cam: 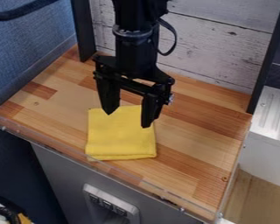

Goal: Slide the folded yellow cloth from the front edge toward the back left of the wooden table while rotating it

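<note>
1. Folded yellow cloth [122, 140] is lying near the tabletop [192, 175]'s front edge.
2. I'm hovering the gripper [128, 119] over it, fingers spread, pinching nothing.
3. Looks like I'm lining up; next is needing careful lowering.

The light is soft and quite even on the wooden counter [192, 146], and it perhaps comes from above. At three o'clock the ridged white surface [273, 114] is very bright; at eight o'clock the dark blue area [16, 173] is dim. Faint glints lie along the clear edge strip [143, 184], between five and nine o'clock.
</note>
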`<state>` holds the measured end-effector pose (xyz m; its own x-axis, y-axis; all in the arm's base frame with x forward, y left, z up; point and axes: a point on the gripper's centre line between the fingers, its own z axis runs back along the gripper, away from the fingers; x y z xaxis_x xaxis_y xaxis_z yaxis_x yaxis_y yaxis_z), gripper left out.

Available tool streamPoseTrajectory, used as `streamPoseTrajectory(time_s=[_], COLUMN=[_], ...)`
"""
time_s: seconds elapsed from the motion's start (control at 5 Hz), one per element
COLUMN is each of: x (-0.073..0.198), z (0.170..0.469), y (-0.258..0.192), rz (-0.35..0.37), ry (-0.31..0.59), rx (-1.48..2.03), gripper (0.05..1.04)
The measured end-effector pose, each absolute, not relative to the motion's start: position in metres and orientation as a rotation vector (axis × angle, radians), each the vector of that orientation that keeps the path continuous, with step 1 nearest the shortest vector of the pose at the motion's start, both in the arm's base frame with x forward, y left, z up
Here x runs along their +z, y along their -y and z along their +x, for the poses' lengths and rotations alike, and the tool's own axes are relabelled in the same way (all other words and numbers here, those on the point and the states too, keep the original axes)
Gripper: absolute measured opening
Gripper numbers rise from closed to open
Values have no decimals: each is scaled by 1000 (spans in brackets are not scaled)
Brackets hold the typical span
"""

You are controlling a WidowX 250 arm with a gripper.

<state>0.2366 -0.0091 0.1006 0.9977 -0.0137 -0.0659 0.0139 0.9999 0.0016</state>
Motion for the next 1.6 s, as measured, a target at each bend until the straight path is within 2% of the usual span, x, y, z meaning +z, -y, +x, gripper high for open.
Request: streamPoseTrajectory(time_s=[0.4, 1.0, 1.2, 1.6], x=[101, 102, 95, 65], z=[239, 251, 261, 280], y=[1, -13, -14, -14], rz=[-6, 6, 8, -2], ry=[-55, 21, 26, 18], rx=[-257, -684, -783, -912], gripper=[999, 995, 949, 364])
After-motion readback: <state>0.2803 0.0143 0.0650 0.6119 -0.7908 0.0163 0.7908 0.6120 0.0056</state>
